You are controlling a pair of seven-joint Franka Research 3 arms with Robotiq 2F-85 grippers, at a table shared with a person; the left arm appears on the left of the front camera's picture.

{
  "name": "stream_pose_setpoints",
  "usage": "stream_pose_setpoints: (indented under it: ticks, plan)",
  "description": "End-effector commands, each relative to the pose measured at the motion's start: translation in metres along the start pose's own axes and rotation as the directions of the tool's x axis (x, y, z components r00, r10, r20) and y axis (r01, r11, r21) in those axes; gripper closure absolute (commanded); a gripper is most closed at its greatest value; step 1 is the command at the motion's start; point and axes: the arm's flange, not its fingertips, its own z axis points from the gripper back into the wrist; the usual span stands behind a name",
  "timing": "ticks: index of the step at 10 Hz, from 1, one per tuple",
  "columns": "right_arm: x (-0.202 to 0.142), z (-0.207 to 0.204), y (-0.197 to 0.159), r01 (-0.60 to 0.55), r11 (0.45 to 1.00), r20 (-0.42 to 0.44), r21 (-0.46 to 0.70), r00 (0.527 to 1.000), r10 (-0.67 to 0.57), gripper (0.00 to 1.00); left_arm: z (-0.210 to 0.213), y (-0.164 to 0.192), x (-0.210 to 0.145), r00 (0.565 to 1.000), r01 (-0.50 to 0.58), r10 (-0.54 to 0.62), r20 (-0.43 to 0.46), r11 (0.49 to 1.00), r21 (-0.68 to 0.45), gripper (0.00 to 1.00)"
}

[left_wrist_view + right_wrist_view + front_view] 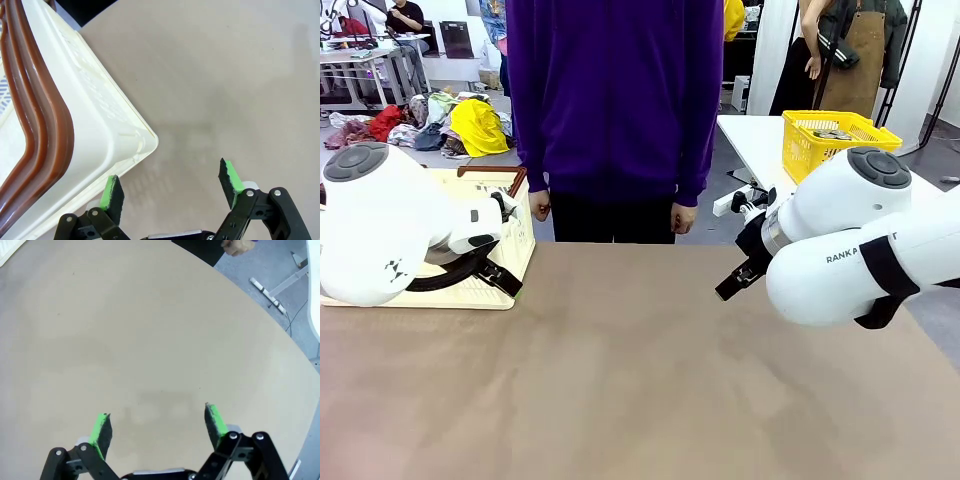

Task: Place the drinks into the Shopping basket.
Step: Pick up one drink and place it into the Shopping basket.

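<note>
- Table point(640, 390): tan top, spread beneath both grippers.
- Left gripper point(170, 177): fingers wide apart, holding nothing, above the table just beside a corner of the Shopping basket point(90, 110).
- Right gripper point(156, 416): fingers wide apart, holding nothing, over the tabletop.
- Shopping basket: cream, brown-rimmed, on the table's far left.
- Person point(615, 100): purple top, standing at the far edge, hands down.
- Yellow mesh basket point(825, 150): on a white table point(750, 140) beyond.

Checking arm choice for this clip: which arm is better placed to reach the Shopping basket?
Left. The left gripper, open, hangs right beside the Shopping basket at its corner; the right gripper, also open, is over bare table, away from the basket.
</note>
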Motion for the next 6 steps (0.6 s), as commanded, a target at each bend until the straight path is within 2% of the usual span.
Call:
stream_pose_setpoints:
  ticks: [1, 6]
  plan:
    - [0.0, 0.0001, -0.0001, 0.001, 1.0, 0.001, 0.0, 1.0, -0.001, 0.0, 0.0005, 0.0004, 0.0005, 1.0, -0.001, 0.001, 0.003, 1.0, 0.001, 0.0]
    - [0.0, 0.0001, -0.0001, 0.001, 1.0, 0.001, 0.0, 1.0, -0.001, 0.0, 0.0005, 0.0004, 0.0005, 1.0, -0.001, 0.001, 0.003, 1.0, 0.001, 0.0]
